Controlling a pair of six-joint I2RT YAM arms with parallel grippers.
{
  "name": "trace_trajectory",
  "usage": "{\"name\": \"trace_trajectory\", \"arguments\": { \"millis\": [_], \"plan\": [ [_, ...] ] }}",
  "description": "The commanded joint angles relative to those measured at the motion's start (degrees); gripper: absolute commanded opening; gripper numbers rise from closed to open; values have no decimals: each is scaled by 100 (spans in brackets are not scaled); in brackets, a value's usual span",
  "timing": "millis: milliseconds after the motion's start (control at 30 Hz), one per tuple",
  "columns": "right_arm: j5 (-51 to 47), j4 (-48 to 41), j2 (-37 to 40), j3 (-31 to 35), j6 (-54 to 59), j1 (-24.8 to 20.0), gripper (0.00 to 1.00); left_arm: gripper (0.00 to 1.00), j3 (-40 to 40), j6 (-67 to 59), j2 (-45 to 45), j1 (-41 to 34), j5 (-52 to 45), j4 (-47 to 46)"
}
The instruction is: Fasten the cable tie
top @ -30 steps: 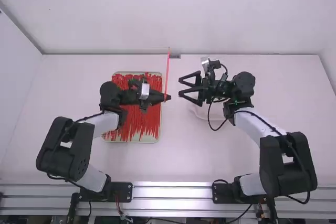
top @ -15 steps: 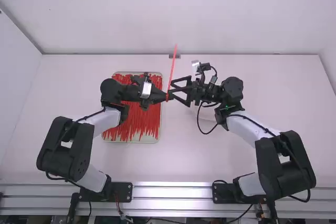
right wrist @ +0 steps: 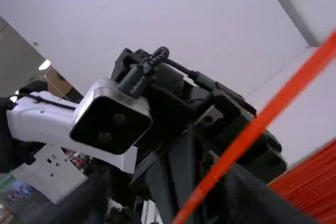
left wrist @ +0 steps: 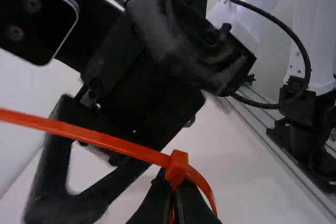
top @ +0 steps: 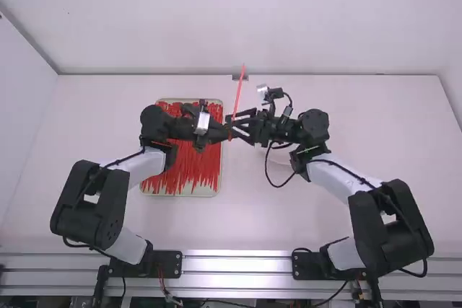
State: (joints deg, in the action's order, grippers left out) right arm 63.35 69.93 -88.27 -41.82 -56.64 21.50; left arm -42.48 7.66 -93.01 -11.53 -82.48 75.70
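A red cable tie stands nearly upright above the table, its tail pointing to the far edge. My left gripper is shut on it just below the head, where a small loop curls out. My right gripper faces it tip to tip, open, with its fingers either side of the strap close to the head. In the right wrist view the strap runs diagonally in front of the left gripper's body.
A flat tray heaped with many loose red cable ties lies under the left arm. A small grey fitting sits at the table's far edge. Bare white table spreads to the right and front.
My right gripper has moved left to the left gripper's tip and now straddles the tie. The left gripper kept its hold; the tie's tail has tilted slightly right.
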Motion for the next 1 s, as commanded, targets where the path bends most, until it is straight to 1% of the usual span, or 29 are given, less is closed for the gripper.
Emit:
{"name": "trace_trajectory", "arguments": {
  "millis": [0,33,67,267,300,333,400,500,600,700,833,933,967],
  "plan": [
    [-39,35,140,22,-13,-28,32,2,-24,-129,-11,-15,-46,-7],
    [-31,35,140,22,-17,-48,6,2,-24,-127,-11,-15,-50,-7],
    [-24,33,140,22,-13,-50,0,2,-24,-127,-11,-15,-50,-7],
    [31,15,140,24,-13,-50,0,2,-26,-166,-11,-13,-46,-4],
    [50,20,140,22,-11,-48,0,54,-26,-83,-11,-15,-13,0],
    [79,52,140,22,-15,-52,0,99,-26,109,-11,-13,155,-7],
    [103,192,140,22,-15,-87,0,99,-26,330,-11,-15,356,-24],
    [216,562,142,0,-284,-267,0,99,-26,345,-11,-9,387,-26],
    [378,962,142,-61,-560,-584,0,99,-50,376,-11,-9,389,-37],
    [437,931,142,-184,-658,-828,0,99,-166,584,-11,-11,352,-44],
    [564,894,142,-426,-610,-1045,0,99,-415,723,-11,-9,197,-66],
    [636,767,142,-577,-573,-1211,0,99,-686,791,-11,-4,197,-398],
    [649,538,140,-627,-382,-1298,0,99,-813,697,-11,2,201,-669]
  ]
}}
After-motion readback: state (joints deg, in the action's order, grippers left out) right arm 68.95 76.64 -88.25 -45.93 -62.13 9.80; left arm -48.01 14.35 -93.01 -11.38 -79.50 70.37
